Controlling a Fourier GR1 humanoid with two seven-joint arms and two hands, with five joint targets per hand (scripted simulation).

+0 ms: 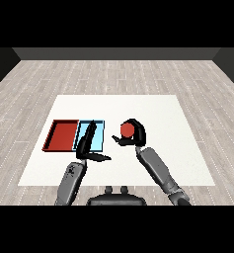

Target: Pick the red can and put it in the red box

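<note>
Left forearm [70,182]: grey, roughly cylindrical, tapering slightly toward the wrist, with a smooth shaded casing; a small dark speckled marking sits near the wrist end.

Left hand [87,143]: black, glossy, with long slender fingers and a separate thumb; faint lighter highlights run along the finger edges.

Right forearm [159,172]: grey, the same rounded casing, lighter along its upper side and darker beneath; a darker band shows near the elbow end at the lower edge of the view.

Right hand [136,134]: black, matching the left in finish, with fingers and a thumb.

No cables, screws or lettering can be made out on either arm.
</note>
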